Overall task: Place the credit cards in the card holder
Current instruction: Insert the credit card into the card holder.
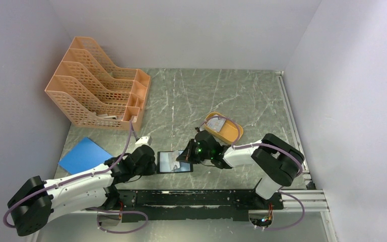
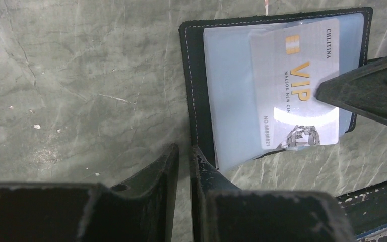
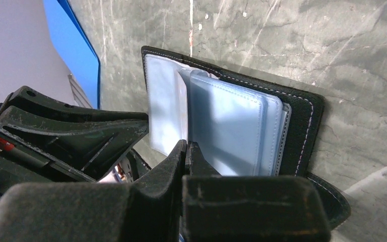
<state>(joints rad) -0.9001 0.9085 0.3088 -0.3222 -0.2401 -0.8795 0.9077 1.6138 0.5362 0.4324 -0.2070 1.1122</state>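
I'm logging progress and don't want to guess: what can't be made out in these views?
1. Whether the right gripper pinches a clear pocket of the card holder: right wrist view, the gripper itself hides the contact.
2. Part of the print on the VIP card: left wrist view, that gripper and glare cover it.
3. How many credit cards lie in the orange tray: top view, too small.

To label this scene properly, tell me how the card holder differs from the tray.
The card holder is black and rectangular, while the tray is orange and oval. The card holder lies open and flat, whereas the tray is a walled dish. The tray sits farther back and to the right of the card holder. Both rest on the table and hold something pale.
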